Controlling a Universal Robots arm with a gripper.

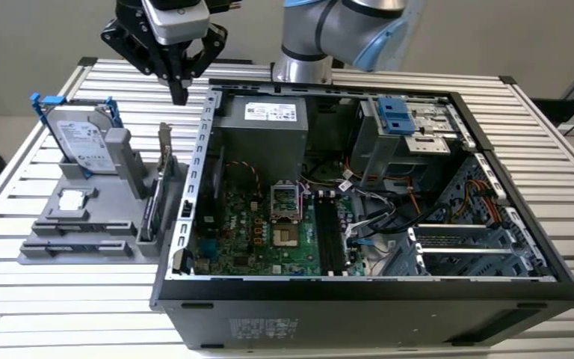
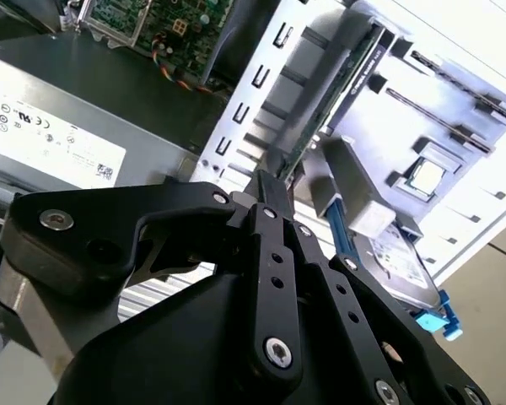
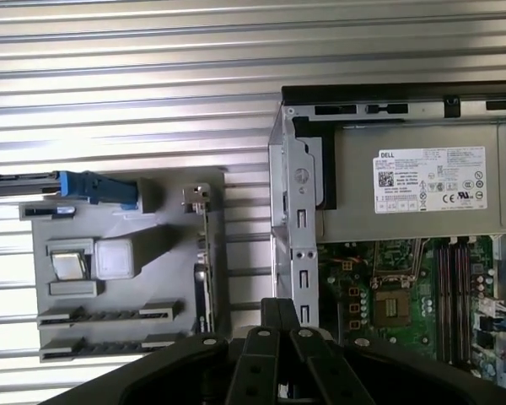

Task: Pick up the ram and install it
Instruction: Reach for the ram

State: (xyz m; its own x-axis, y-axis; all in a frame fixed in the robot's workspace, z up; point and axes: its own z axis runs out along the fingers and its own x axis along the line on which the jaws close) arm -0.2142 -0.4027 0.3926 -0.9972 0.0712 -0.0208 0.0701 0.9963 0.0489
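Gripper [image 1: 179, 96] is hanging up high with its two black fingers pressed together into a point, nothing pinched between them. It's over the slatted table [image 1: 57, 299], above the gap between the gray parts tray [image 1: 93, 256] and the back corner of the open computer case [image 1: 367, 299].

As best I can make out, the ram [image 1: 149, 209] is one of the dark sticks standing on edge in the two long slots at the tray's near side. It's on the camera's side of the metal bracket [image 1: 164, 140] of the upright card.

So from the fingertips it's down, toward the near side of the exterior view, and well to that view's left. It's well apart from the gripper, not touching.

Its long axis runs across the direction of the case's side wall, left-to-right in the exterior view. The first wrist view catches it edge-on as a thin line [image 3: 206, 278] on the tray side of the wall, while the fingertips line up closer to the wall itself.

The memory slots [image 1: 323, 235] on the motherboard look empty and run roughly at right angles to the stick, on the far side of that wall.
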